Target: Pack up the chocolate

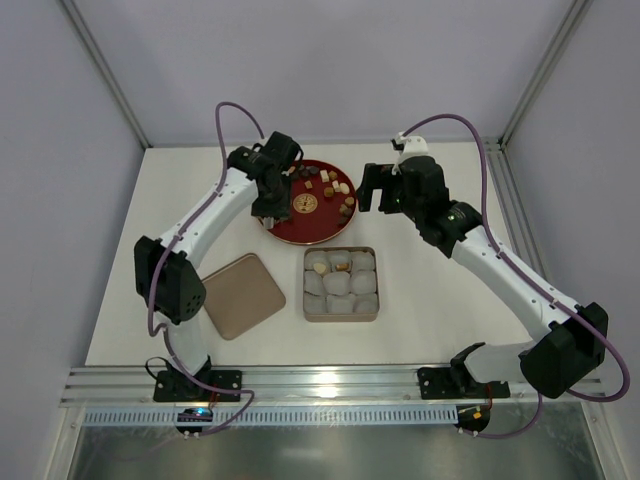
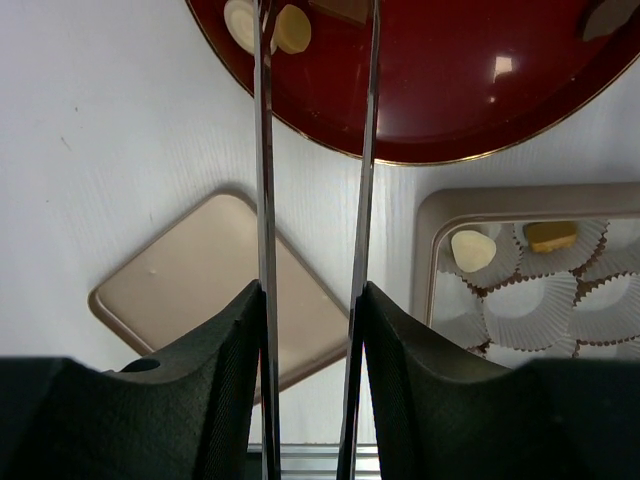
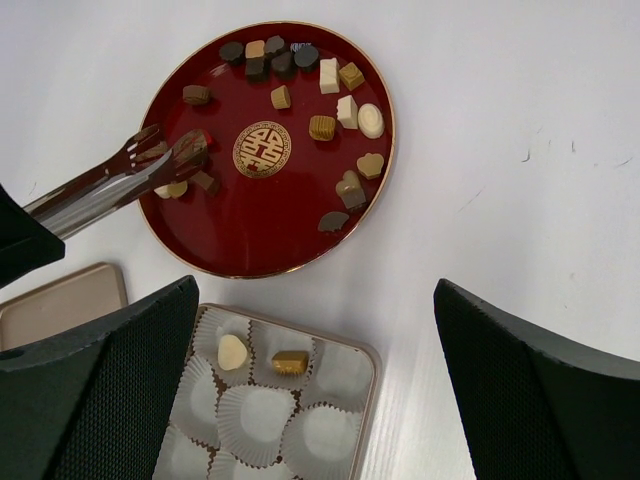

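Right wrist: tongs (image 3: 110, 180) near gold emblem (image 3: 262, 149), perhaps Chinese character, amid chocolate (image 3: 322, 127).

Brown-to-cream chocolate (image 3: 322, 127); red, perhaps gold-rimmed plate (image 3: 260, 235)

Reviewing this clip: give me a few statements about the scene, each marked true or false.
1. The left end effector grips metal tongs. True.
2. The box holds just two sweets, a cream piece and a tan piece. True.
3. The lid covers the box. False: it lies on the table beside the box.
4. The right end effector holds a sweet. False: it is open and empty.
5. The red plate is bare. False: many chocolates lie on it.
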{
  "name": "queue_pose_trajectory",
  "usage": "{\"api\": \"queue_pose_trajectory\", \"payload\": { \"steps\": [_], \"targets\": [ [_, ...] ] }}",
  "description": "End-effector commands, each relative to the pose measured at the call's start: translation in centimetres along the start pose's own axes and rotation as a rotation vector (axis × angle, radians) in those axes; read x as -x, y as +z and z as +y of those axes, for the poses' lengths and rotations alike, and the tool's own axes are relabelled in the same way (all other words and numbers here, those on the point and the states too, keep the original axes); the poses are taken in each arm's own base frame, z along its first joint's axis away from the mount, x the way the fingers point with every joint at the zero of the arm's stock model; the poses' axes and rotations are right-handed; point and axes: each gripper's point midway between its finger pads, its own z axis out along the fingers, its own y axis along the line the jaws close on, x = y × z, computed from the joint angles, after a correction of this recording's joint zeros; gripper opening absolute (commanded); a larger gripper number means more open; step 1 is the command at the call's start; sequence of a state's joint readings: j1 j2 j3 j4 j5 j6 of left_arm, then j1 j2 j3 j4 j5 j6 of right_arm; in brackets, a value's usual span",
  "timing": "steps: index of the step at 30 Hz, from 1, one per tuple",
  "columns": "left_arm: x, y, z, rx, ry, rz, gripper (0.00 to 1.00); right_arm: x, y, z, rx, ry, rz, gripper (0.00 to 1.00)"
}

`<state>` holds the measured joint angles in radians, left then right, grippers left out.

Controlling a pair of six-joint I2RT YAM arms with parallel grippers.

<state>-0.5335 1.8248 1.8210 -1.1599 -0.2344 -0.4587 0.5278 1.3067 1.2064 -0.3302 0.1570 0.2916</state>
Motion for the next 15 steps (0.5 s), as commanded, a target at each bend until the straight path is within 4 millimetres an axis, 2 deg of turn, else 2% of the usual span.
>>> {"api": "queue_pose_trajectory", "payload": {
  "steps": [1, 15],
  "targets": [
    [2.3, -0.4, -0.6, -0.046, -0.003, -0.060, 0.43, 2.0, -0.6, 0.6, 0.026, 0.015, -0.056, 1.00],
    [1.4, 1.2, -1.3, -0.064, 0.015, -0.006, 0.42, 1.9, -0.6, 0.3, 0.015, 0.013, -0.058, 1.00]
  ]
}}
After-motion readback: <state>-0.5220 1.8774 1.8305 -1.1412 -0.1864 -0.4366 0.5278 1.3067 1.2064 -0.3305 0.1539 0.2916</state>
